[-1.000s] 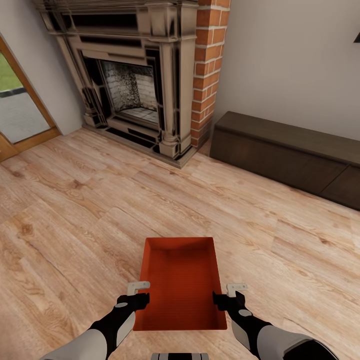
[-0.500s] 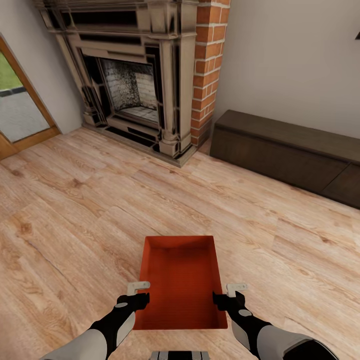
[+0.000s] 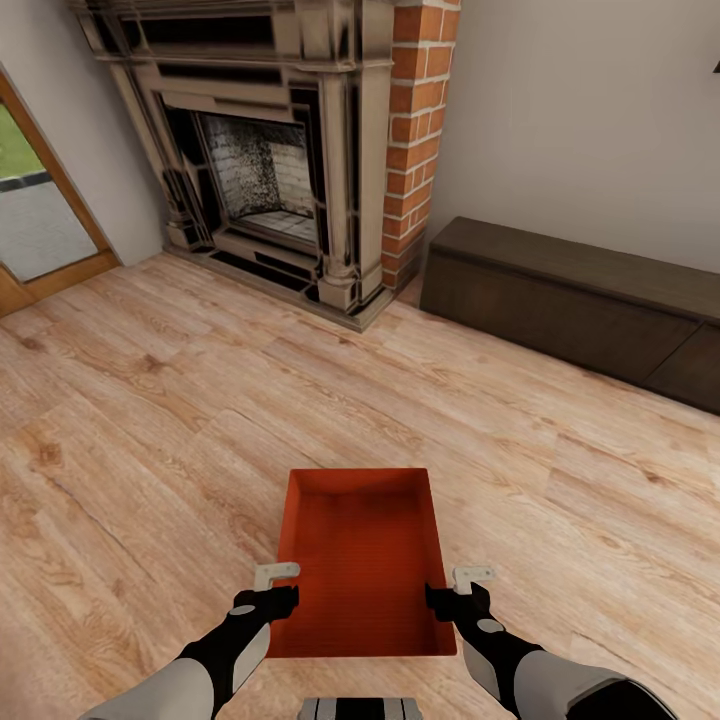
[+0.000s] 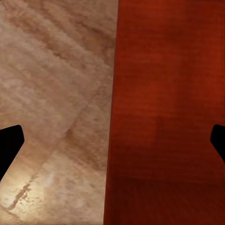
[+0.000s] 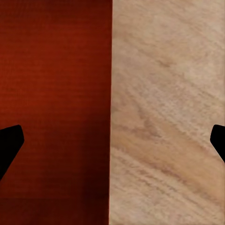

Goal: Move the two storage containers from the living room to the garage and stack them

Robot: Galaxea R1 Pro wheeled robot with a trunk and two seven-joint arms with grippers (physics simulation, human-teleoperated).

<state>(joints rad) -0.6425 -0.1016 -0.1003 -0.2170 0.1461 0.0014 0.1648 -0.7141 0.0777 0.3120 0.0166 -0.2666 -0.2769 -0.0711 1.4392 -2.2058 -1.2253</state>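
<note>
Orange-red rectangular plastic storage container (image 3: 365, 560) sits between both hands above the pale wood-plank floor (image 3: 150, 420). Left hand (image 3: 268, 590) straddles its left wall, right hand (image 3: 458, 592) its right wall, each with jaws spread wide. Brick fireplace (image 3: 290, 150) stands ahead.

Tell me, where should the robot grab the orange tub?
Probably by its two long side walls, one gripper each, coming down from above. The tub is open-topped with thin straight walls, so a rim slips between two fingers. The left gripper and right gripper sit at those walls near the robot's end, each open astride a rim in the wrist views.
</note>
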